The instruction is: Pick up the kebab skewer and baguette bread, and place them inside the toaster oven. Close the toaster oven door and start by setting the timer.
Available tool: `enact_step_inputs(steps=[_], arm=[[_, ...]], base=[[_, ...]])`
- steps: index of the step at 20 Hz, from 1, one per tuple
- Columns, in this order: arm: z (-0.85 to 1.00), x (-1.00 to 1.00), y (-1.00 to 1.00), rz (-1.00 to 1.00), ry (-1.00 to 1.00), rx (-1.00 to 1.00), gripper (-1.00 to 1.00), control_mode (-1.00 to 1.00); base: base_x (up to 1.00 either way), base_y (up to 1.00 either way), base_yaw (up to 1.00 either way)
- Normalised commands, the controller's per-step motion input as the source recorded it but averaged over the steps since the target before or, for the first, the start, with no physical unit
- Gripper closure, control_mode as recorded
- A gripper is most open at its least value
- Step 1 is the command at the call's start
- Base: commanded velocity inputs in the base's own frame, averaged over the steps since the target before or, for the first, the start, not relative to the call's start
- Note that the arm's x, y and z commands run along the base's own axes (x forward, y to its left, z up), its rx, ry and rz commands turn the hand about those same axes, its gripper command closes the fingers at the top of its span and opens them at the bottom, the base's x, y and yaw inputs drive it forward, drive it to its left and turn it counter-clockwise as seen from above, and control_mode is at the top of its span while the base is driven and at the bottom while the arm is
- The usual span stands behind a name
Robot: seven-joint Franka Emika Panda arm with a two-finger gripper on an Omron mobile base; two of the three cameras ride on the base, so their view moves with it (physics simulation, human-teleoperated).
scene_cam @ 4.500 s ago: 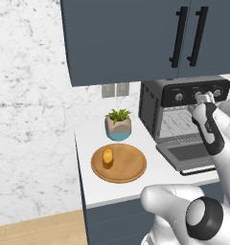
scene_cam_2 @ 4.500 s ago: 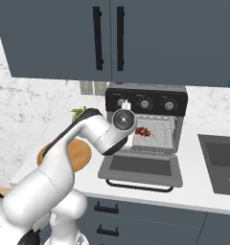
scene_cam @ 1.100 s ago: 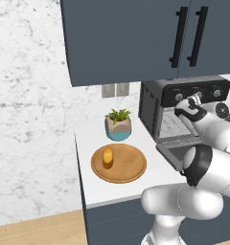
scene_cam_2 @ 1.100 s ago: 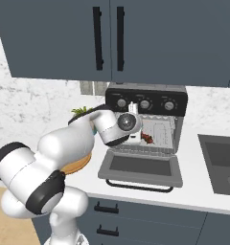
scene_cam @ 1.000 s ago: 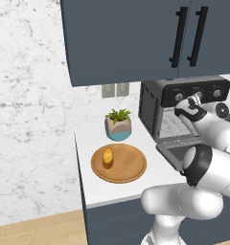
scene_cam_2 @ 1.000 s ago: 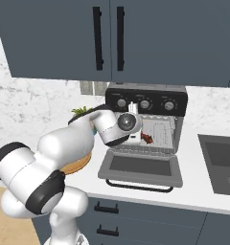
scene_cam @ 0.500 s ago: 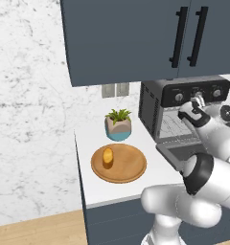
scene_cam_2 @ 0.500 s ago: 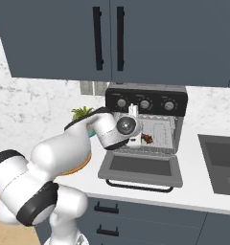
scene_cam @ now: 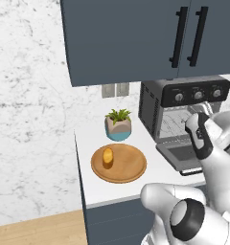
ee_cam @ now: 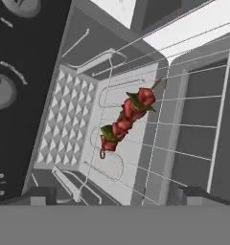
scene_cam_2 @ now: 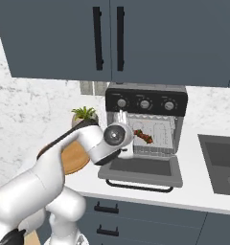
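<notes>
Hand view shows you the kebab skewer [ee_cam: 126, 124] lying on the toaster oven [scene_cam_2: 146, 125] rack, released. Your gripper [ee_cam: 112, 196] stands wide, empty. Baguette bread [scene_cam: 108, 155] waits on the wooden plate [scene_cam: 131, 170], near the surface's left edge.

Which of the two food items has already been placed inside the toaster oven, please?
The kebab skewer: it lies on the wire rack inside the toaster oven, while the baguette bread sits on the wooden plate.

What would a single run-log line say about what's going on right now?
kebab skewer: on rack in toaster oven | gripper: open, empty | baguette bread: on wooden plate | toaster oven door: open
</notes>
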Motion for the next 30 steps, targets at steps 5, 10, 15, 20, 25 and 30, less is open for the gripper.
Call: enact_step_inputs(steps=[5, 10, 15, 20, 25, 30], arm=[[0.29, -0.22, 0.57, 0.28, 0.18, -0.06, -1.0, -1.0], [0.22, -0.39, 0.69, 0.25, 0.21, -0.12, -1.0, -1.0], [0.09, -0.42, 0.79, 0.23, 0.24, -0.13, -1.0, -1.0], [0.02, -0.29, 0.82, 0.24, 0.21, -0.14, -1.0, -1.0], [0.0, -0.08, 0.76, 0.27, 0.14, -0.15, -1.0, -1.0], [0.0, 0.0, 0.51, 0.25, 0.08, -0.15, -1.0, -1.0]], base=[[0.0, 0.0, 0.0], [0.0, 0.0, 0.0], [0.0, 0.0, 0.0], [0.0, 0.0, 0.0], [0.0, 0.0, 0.0], [0.0, 0.0, 0.0]])
